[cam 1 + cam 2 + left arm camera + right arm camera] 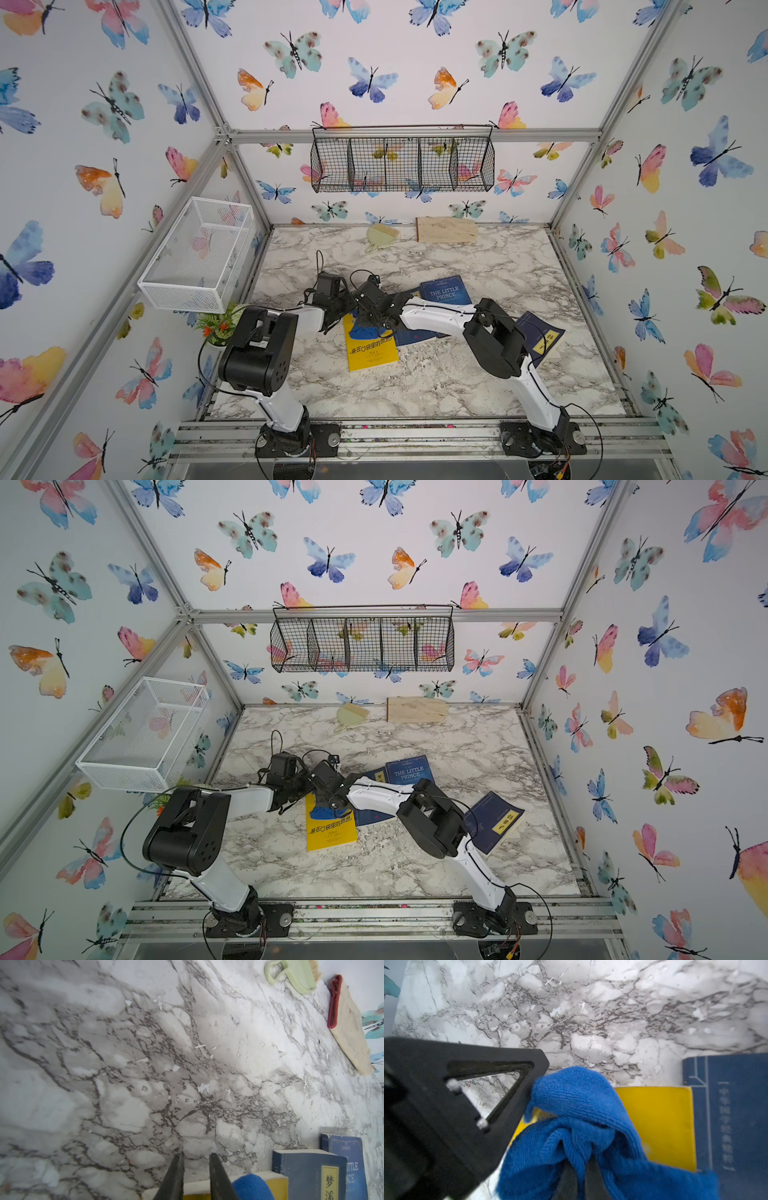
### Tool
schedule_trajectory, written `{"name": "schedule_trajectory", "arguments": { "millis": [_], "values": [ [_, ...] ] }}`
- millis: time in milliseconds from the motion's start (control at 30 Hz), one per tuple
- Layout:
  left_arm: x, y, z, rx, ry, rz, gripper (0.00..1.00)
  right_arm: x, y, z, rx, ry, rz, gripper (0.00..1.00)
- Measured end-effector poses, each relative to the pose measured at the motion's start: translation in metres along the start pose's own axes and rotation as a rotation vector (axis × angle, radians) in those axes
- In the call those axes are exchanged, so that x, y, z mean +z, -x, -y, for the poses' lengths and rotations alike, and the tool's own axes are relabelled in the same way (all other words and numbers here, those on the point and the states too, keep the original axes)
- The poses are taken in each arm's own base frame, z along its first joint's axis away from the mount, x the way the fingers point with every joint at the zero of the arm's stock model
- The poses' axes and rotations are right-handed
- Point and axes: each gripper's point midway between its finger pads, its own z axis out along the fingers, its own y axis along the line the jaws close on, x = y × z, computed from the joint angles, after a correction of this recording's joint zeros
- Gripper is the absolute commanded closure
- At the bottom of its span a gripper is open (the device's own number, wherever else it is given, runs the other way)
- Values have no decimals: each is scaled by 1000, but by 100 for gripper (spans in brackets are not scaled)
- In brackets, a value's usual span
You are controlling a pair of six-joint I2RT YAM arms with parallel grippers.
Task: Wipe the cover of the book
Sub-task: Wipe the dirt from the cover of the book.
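Wiping seems barely started: the right gripper pinches the cloth on the yellow book, the left gripper has fingers slightly apart, empty, at its edge; most cover remains

The tabletop has a smooth marble-print finish with small chipped white flecks. The blue cloth, lower middle of the right wrist view, is soft microfibre with a fine ribbed nap. The yellow book has a smooth paper cover; the dark blue book at the right edge looks matt. The fingers at the left are matt black plastic. Upper right in the left wrist view, the beige cloth looks coarse, the brush smooth pale green plastic.
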Motion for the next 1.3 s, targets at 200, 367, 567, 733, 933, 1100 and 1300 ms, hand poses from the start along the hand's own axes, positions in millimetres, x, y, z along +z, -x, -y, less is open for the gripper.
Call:
{"name": "schedule_trajectory", "arguments": {
  "millis": [200,367,567,733,933,1100,1300],
  "values": [
    [0,0,0,0,0,0,75,-28,-46,-6,-42,-14,-13,99],
    [0,0,0,0,0,0,75,-28,-59,-16,-83,-35,0,99],
    [0,0,0,0,1,1,75,0,-19,-26,-57,-29,23,99],
    [0,0,0,0,1,1,75,6,0,-26,-52,-10,27,99],
    [0,0,0,0,1,0,75,-5,-27,-21,-53,33,17,99],
    [0,0,0,0,1,0,76,-28,-70,-24,-91,47,-15,99],
    [0,0,0,0,0,0,76,-30,-66,-26,-126,21,-17,99]
  ]
}}
